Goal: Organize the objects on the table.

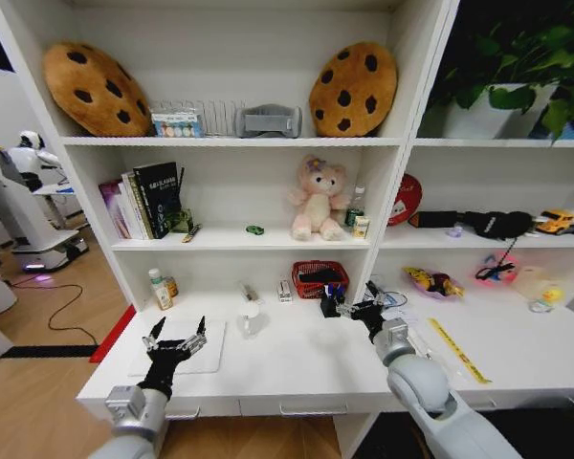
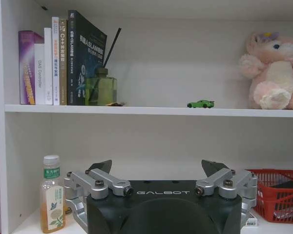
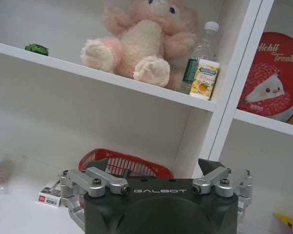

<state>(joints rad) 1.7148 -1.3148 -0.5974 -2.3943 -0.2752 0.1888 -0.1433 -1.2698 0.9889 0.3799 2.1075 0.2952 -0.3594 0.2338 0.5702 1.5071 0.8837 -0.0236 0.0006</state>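
My left gripper (image 1: 178,335) hovers with fingers spread apart, holding nothing, over the silver laptop (image 1: 209,356) near the table's (image 1: 297,368) front left edge. My right gripper (image 1: 355,304), fingers also apart and empty, hangs just in front of the red basket (image 1: 318,271). A clear cup stands on the desktop between the two. The yellow ruler (image 1: 458,350) lies to the right of my right arm. The green toy car (image 2: 200,104) sits on the shelf above. The basket's contents are hard to make out.

The red basket (image 2: 278,192) is cut by the frame edge (contents unclear); the small box (image 3: 50,196) label is unreadable.
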